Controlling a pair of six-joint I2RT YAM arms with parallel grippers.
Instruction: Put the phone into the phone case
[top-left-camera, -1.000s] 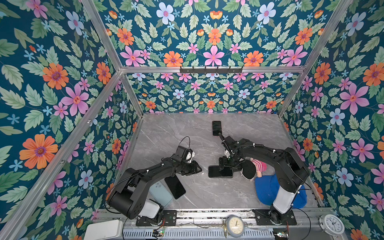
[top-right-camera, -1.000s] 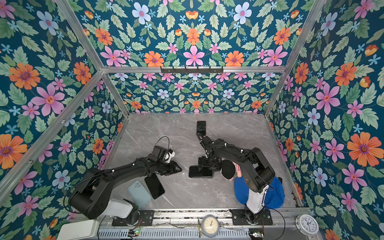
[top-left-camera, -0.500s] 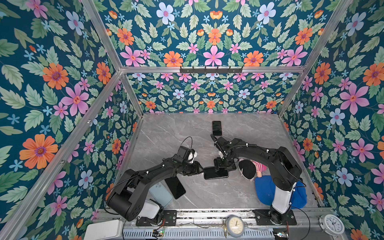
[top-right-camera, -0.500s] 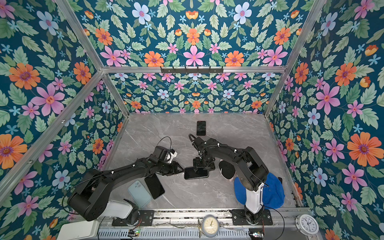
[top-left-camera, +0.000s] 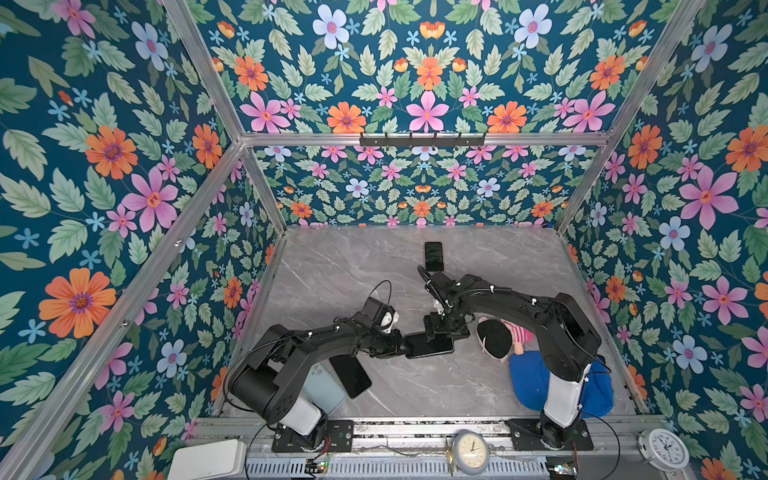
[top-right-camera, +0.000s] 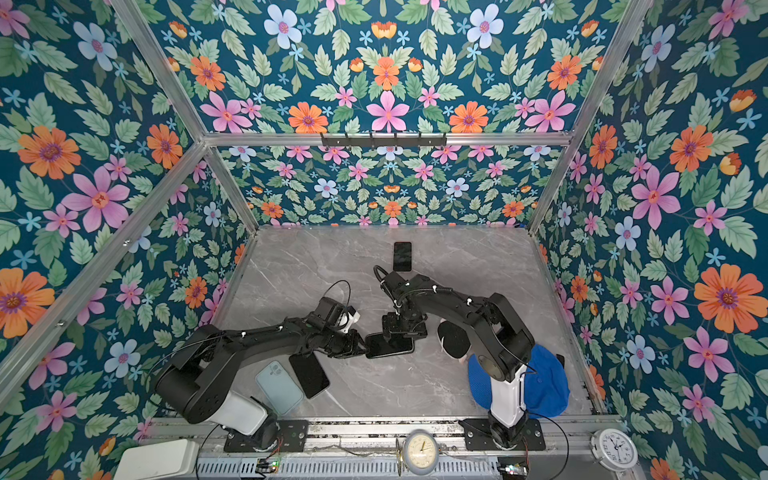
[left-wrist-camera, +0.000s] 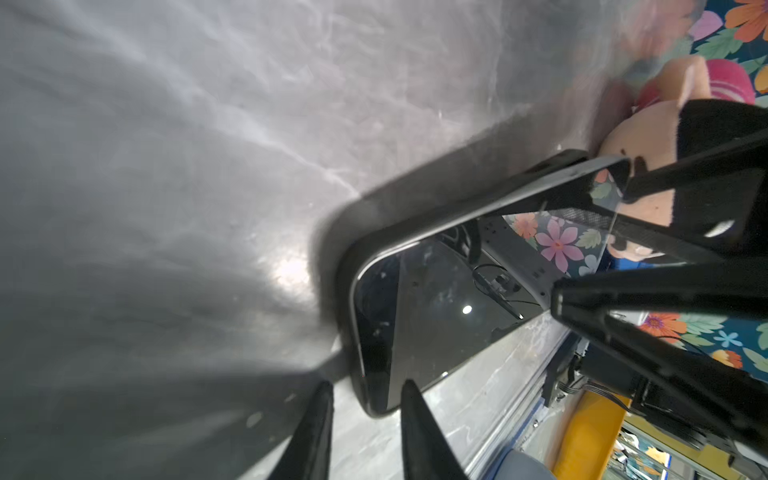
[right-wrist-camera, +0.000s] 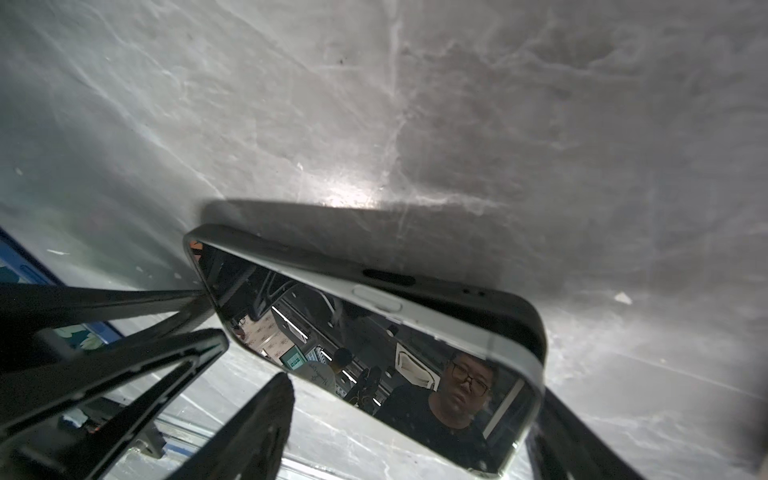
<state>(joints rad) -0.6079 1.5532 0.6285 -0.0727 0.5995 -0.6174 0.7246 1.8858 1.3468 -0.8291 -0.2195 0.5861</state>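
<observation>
At our nine o'clock, the left gripper (top-left-camera: 402, 345) has its jaws narrowly apart, straddling the short end of the black glass-fronted phone (top-left-camera: 430, 344), which sits partly in its black phone case (right-wrist-camera: 478, 291). At three o'clock, the right gripper (top-left-camera: 446, 328) is over the phone, jaws wide along its length.

A doll (top-left-camera: 505, 336) lies on the grey marble table (top-left-camera: 332, 274), its black-haired head toward the middle. A blue cap (top-left-camera: 528, 382) sits just beside it, nearer the front edge. Floral walls (top-left-camera: 104, 166) enclose the table. On the front rail stand a small round clock (top-left-camera: 470, 451), a white alarm clock (top-left-camera: 663, 449) at the right corner, and a white box (top-left-camera: 208, 459) at the left.
</observation>
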